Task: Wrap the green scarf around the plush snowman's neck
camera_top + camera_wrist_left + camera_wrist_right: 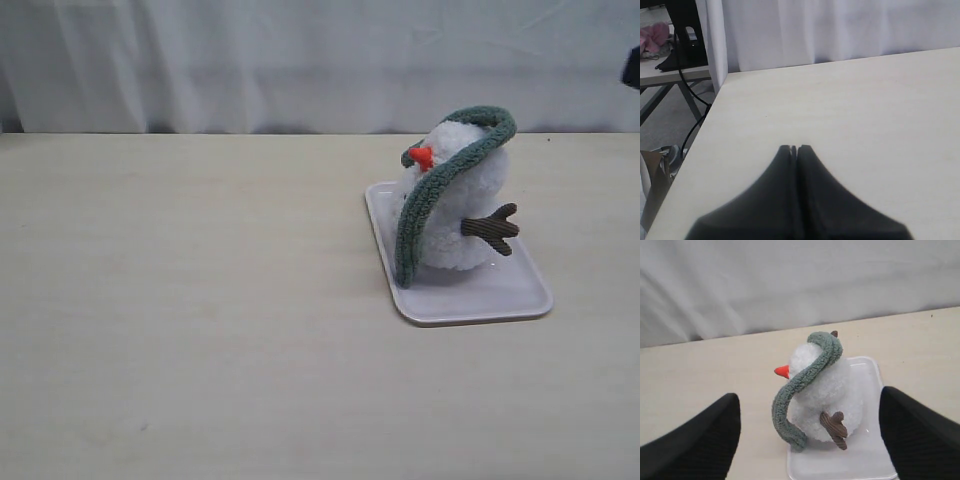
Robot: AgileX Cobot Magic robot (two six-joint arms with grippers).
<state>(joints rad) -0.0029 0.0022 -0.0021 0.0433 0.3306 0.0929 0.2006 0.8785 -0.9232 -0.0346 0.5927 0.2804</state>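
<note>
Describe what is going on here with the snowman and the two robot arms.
Nothing is being held at this moment. The plush snowman sits on a white tray, with the green scarf draped over its head and one end trailing down to the tray. The right gripper is open and faces the snowman without touching it. The left gripper is shut, over bare table, away from the toy.

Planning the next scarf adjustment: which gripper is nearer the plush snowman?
Right. The right gripper is open and faces the plush snowman, which sits framed between its fingers. The left gripper is shut over bare table, with no snowman in its view.
</note>
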